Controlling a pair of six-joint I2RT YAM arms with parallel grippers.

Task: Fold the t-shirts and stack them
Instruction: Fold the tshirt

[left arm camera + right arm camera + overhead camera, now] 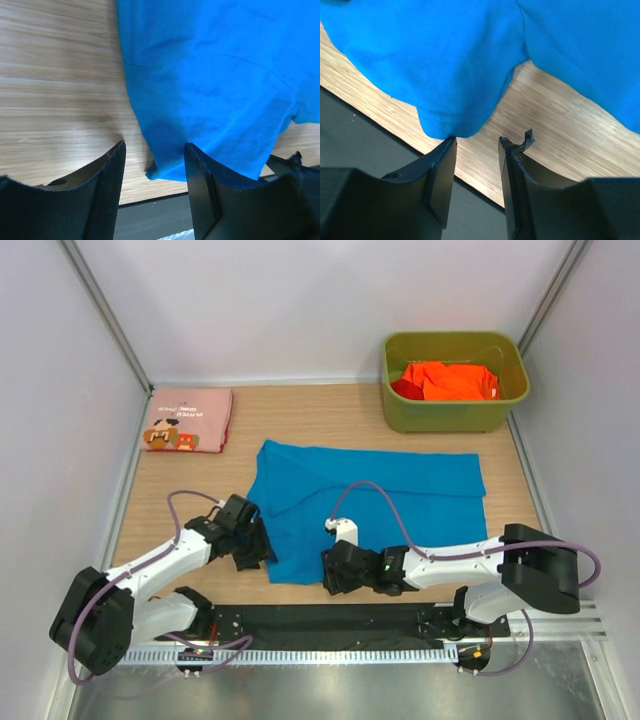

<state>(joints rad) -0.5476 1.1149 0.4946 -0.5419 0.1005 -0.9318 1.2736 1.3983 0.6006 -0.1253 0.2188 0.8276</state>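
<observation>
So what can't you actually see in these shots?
Top view: how many shirts fill the bin; the orange shirt covers whatever lies beneath.
Top view: print on the pink shirt, too small to read.
Top view: part of the blue shirt, hidden under the right gripper.

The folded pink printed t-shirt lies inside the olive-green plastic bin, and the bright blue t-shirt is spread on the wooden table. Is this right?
No. The top external view shows the folded pink printed t-shirt lying on the wooden table, far left, outside the olive-green plastic bin. The bright blue t-shirt is spread there.
</observation>
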